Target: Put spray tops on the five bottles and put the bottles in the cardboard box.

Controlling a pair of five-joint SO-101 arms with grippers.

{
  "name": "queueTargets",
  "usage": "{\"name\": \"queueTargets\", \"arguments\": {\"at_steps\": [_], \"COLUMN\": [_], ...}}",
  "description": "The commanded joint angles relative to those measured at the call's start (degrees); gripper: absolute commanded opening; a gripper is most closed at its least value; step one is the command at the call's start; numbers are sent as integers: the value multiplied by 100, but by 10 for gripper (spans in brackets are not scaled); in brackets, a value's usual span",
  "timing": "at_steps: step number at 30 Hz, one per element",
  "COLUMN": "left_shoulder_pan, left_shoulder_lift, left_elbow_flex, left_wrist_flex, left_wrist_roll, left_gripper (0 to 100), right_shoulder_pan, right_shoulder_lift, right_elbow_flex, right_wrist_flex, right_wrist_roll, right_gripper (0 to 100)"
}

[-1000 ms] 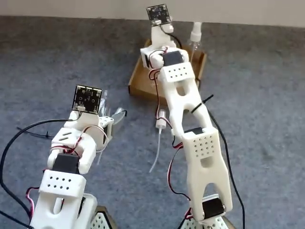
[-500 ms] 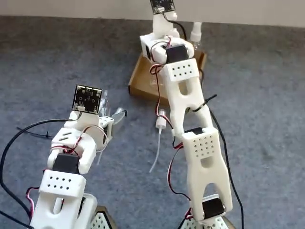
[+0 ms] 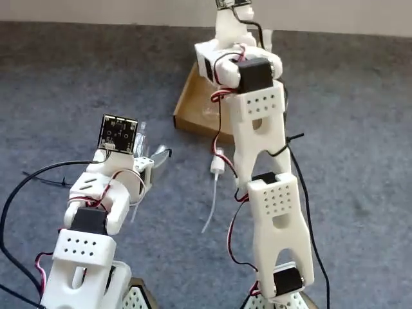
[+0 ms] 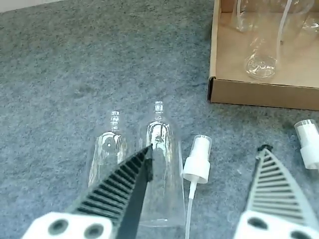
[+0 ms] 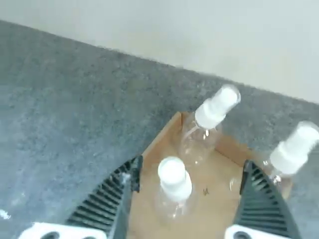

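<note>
Cardboard, brown: shallow open box (image 3: 188, 108) at far edge of grey carpeted worktop (image 3: 77, 71). White right arm (image 3: 257, 122) stretched over it, higher and farther back than a second ago, so likely a drop-off just finished. White spray top with long dip tube (image 3: 217, 167) loose between arms. Left arm (image 3: 106, 193) unmoved.

Left wrist view: left hand (image 4: 204, 152) spread, empty, over two clear uncapped plastic bottles (image 4: 159, 149); second white spray top (image 4: 197, 159) just beside them. Open carpet all round, box wall near.

Right wrist view: right hand (image 5: 189, 177) spread, holding nothing, above three capped clear bottles (image 5: 174, 186) upright in box. Probably three of five done. Some bare box floor left; room wall close behind.
</note>
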Motion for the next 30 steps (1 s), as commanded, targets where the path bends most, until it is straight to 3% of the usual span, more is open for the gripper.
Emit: {"name": "queueTargets", "arguments": {"at_steps": [1, 5, 11, 25, 30], "left_shoulder_pan": [-57, -57, -40, -40, -40], "left_shoulder_lift": [-13, -13, -4, -4, -4], "left_elbow_flex": [-31, -31, -22, -22, -22], "left_wrist_flex": [-44, -35, -44, -53, -53], "left_wrist_roll": [-35, -35, -35, -35, -35], "left_gripper": [294, 294, 294, 294, 294], "right_shoulder_pan": [-22, 145, 198, 286, 295], "right_shoulder_lift": [-374, -374, -391, -400, -1156], "right_elbow_flex": [-857, -822, -813, -716, 1297], "right_wrist_flex": [875, 1051, 1059, 1077, 1068], "right_wrist_roll": [-18, -62, -62, -18, 431], "right_gripper": [251, 219, 71, 70, 70]}}
